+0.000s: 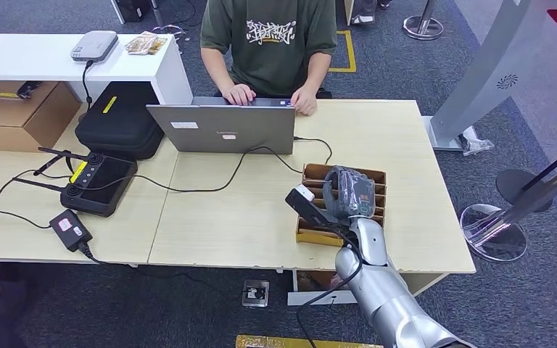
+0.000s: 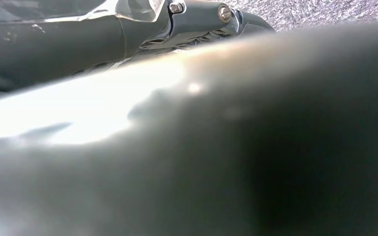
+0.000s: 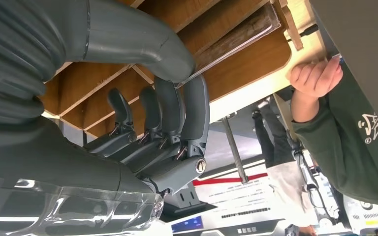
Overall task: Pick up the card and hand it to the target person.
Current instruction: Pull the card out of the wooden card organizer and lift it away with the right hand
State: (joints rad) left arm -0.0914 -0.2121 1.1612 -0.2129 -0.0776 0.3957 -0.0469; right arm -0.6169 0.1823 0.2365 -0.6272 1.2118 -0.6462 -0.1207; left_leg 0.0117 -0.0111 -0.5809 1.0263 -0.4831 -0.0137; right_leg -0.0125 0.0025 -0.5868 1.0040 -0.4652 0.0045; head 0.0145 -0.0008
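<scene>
The silver right arm (image 1: 381,290) rises from the near edge of the pale wooden counter (image 1: 246,225), and its grey right hand (image 1: 349,193) hangs over the brown slotted cardboard card holder (image 1: 312,233) that sits near the counter's near right corner. In the right wrist view the thick thumb (image 3: 142,46) and the darker fingers (image 3: 197,108) close from opposite sides on the thin edge of a flat card (image 3: 226,49) standing in one of the holder's slots; the hand (image 3: 167,123) is pinching that card, which is still seated between the brown dividers. The card stands on edge, its long axis running along the slot and parallel to the dividers, its faces turned toward the neighbouring slots. Which end is its top I cannot tell.

Whether the left hand's fingers are spread or closed cannot be told from the blurred left wrist view.

On the left half of the counter lie a small black adapter box with a red label (image 1: 70,229), then a black handheld controller with antennas (image 1: 98,184), and behind it a black zipped carry case (image 1: 122,119). A black cable (image 1: 210,185) trails across the middle. At the far edge stands an open grey laptop (image 1: 222,128), and a person in a dark green printed T-shirt (image 1: 270,40) sits behind it with one hand on the keyboard and the other at the laptop's side edge
</scene>
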